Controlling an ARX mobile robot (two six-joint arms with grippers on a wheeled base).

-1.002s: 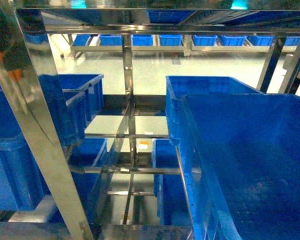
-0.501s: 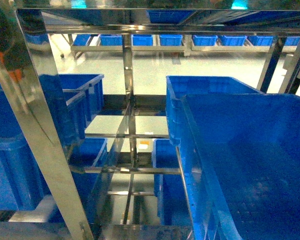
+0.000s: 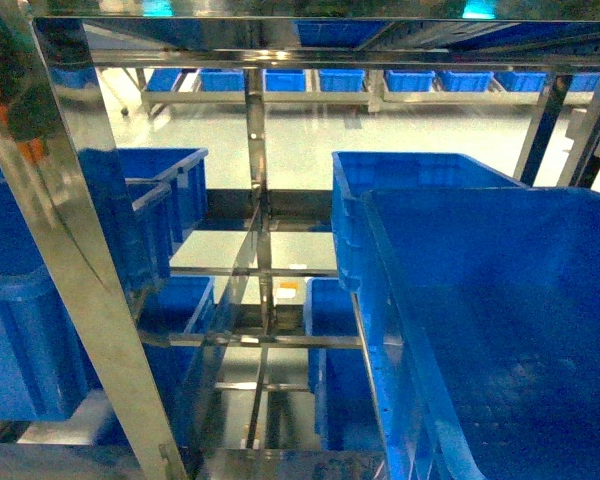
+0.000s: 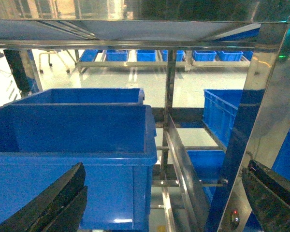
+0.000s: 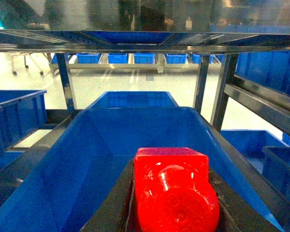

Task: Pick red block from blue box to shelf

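The red block [image 5: 173, 191], glossy with its round stud facing the camera, fills the lower middle of the right wrist view. My right gripper [image 5: 172, 205] is shut on it, a dark finger [image 5: 117, 200] on each side. It hangs in front of and above a dark blue crate [image 5: 82, 159] standing on the shelf [image 5: 135, 47]. My left gripper [image 4: 164, 203] is open and holds nothing, with a shelf post [image 4: 253, 121] and a crate [image 4: 72, 145] ahead of it. The shelf [image 3: 75, 230] fills the head view, where neither gripper shows. The blue box is in view.
Dark blue crates [image 3: 500, 330] stand on the shelf's tiers left and right, with steel rails [image 3: 265, 340] between them. Behind lies a pale floor with a far rack of small blue bins [image 3: 340, 80]. A shelf board [image 5: 135, 36] runs close overhead.
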